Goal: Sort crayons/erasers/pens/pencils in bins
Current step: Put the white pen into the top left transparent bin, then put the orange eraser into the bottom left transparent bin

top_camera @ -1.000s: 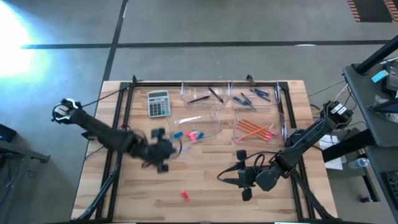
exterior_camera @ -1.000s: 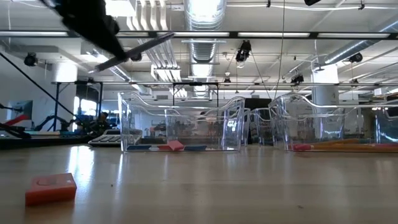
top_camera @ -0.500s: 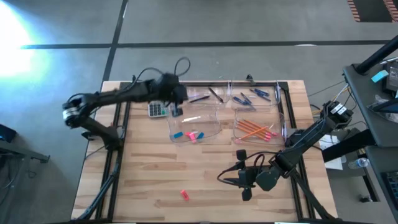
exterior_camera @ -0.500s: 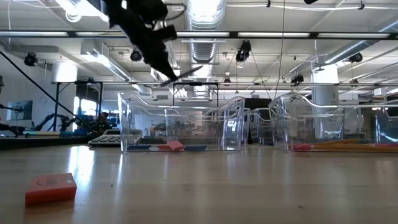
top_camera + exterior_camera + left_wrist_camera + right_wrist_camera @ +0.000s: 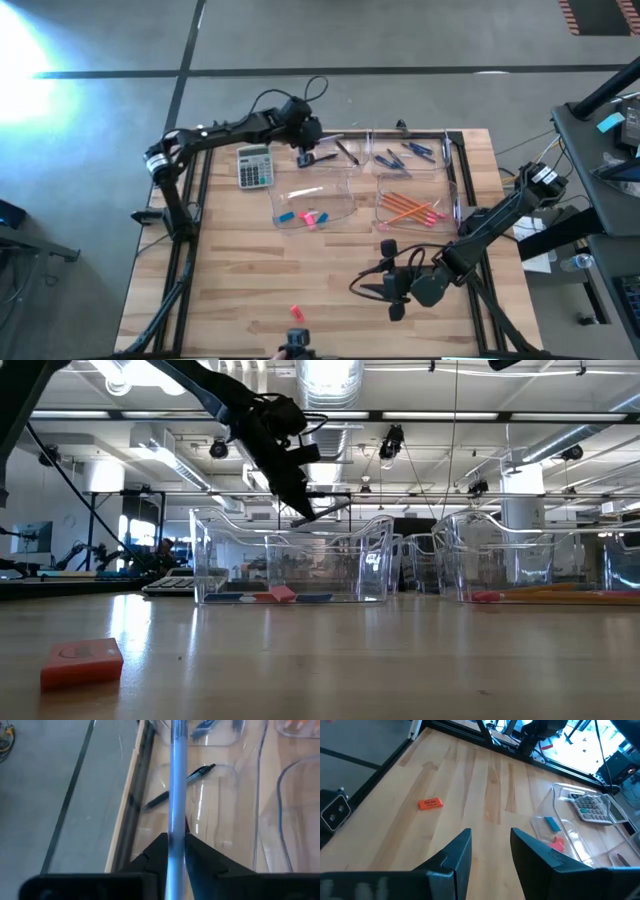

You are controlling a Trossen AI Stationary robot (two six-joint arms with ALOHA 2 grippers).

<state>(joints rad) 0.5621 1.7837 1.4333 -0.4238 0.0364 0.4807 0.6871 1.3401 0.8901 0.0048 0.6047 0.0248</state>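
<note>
Holding a pen point(image 5: 178, 795) in left gripper point(image 5: 176, 851) | right gripper point(image 5: 490, 851) spread | wooden table point(image 5: 240, 280) | ceiling lights point(image 5: 330, 375)

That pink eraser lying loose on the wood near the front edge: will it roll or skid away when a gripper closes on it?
The pink eraser looks like a flat block lying on its broad face, so it probably won't roll. It seems small and light, so a nudge could slide it across the smooth table. Probably firm enough to pinch.
</note>
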